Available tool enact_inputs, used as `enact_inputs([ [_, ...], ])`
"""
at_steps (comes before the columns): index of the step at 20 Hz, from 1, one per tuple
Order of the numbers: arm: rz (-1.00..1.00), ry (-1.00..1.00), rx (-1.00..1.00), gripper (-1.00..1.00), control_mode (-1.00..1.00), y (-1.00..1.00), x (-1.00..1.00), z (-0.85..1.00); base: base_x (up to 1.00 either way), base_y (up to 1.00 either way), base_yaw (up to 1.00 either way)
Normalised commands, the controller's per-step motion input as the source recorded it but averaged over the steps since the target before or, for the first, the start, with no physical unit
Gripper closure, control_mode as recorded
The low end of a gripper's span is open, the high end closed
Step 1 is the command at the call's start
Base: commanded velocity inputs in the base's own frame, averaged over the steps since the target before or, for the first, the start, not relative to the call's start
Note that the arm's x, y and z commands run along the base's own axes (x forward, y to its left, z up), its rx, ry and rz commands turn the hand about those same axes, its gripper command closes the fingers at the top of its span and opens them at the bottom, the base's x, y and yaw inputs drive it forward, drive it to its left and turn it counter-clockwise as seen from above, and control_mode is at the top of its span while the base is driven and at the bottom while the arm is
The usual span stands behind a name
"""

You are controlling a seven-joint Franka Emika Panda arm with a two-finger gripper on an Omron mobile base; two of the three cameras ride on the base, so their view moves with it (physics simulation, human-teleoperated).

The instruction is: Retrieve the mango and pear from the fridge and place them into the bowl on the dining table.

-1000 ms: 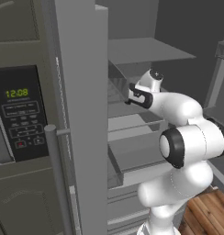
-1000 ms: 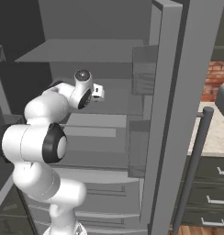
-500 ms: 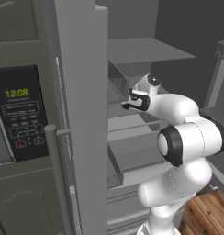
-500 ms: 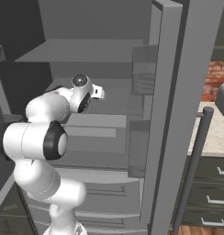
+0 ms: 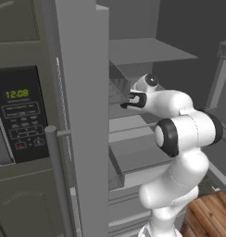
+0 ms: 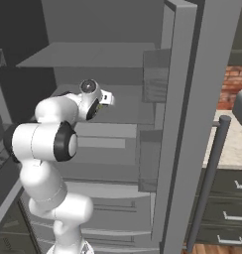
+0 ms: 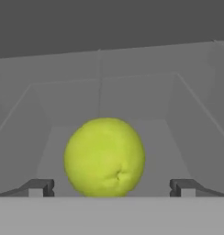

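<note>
Pear: a round yellow-green fruit, sitting on a grey shelf inside the fridge, close in front of the hand camera
Pear spot: it lies between the two finger tips in the hand view, a bit nearer the left tip, and touches neither one
Gripper: wide open, holding nothing; one dark tip stands at the left and the other at the right, with the pear in the gap
Gripper in the left base view: it reaches into the fridge at the middle shelves, just beside the edge of the open left door
Gripper in the right base view: the hand points right, toward the bins on the right door, above a middle shelf
Fridge: tall and grey, both doors swung open, grey shelves inside and drawers lower down
Right door: open, with a long bar handle and small bins on its inner side
Arm: white with dark joints, bent at the elbow, rising in front of the fridge
Microwave: dark, left of the fridge, its green clock shows 12:08
Floor: brown wood, low at the right in the left base view
Wall: red brick, past the right door
Mango: cannot tell where it is
</note>
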Motion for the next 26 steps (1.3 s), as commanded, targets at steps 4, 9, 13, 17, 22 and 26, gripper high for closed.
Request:
enact_inputs([
  [4,0.0,0.03,0.0,-1.0,-1.0,-0.07,0.27,0.0,0.0,0.0,0.0],
  [9,0.0,0.05,0.0,-1.0,-1.0,-0.02,0.18,-0.02,0.0,0.0,0.0],
  [13,0.0,0.02,0.0,-1.0,-1.0,0.0,0.02,-0.2,0.0,0.0,0.0],
  [17,0.0,0.0,0.0,-1.0,-1.0,0.0,0.0,-0.26,0.0,0.0,0.0],
  [22,0.0,0.0,0.0,-1.0,-1.0,0.0,0.0,-0.3,0.0,0.0,0.0],
  [26,0.0,0.0,0.0,1.0,-1.0,0.0,0.02,-0.31,0.0,0.0,0.0],
])
